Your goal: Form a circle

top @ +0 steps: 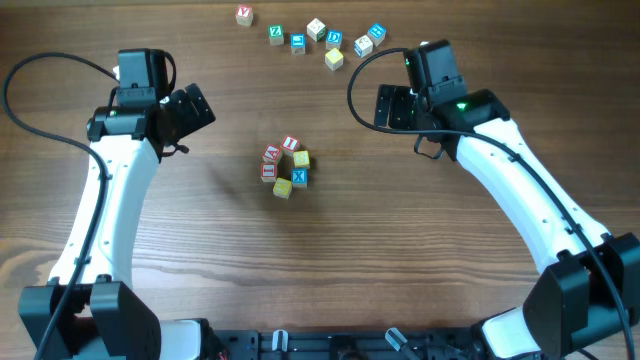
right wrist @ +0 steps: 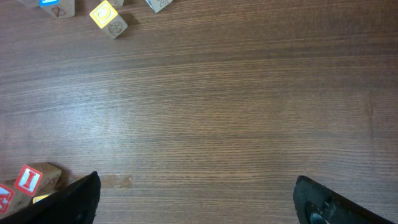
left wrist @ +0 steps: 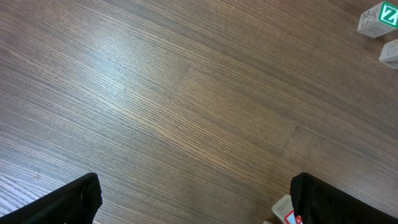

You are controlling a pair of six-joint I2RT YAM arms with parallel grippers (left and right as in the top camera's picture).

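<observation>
The wooden table (top: 200, 250) stretched under everything. Over it the left arm (top: 110, 200) and the right arm (top: 520, 190), both white, reached out from the near edge. The left gripper (top: 195, 108) and the right gripper (top: 388, 107) hung above bare wood, turned inward toward each other. Both had their jaws spread wide with nothing between the fingers, and each wrist view showed only wood grain in the gap.

The circle (top: 286, 167) sat between the two grippers and a little nearer the robot's base than either, well apart from both. It was a tight, rough ring of small cubes. Red-lettered faces lay on its left and far sides, yellow faces on its right and near sides, and a blue "X" face on its right.

The loose cubes (top: 334, 40) lay scattered beyond the grippers, nearer the right one than the left. The yellow cube (top: 334, 58) was just beyond and to the left of the right gripper's fingers. Farther left lay a green "Z" cube (top: 276, 33), and a red-lettered cube (top: 244, 15) was the farthest left of the group.
</observation>
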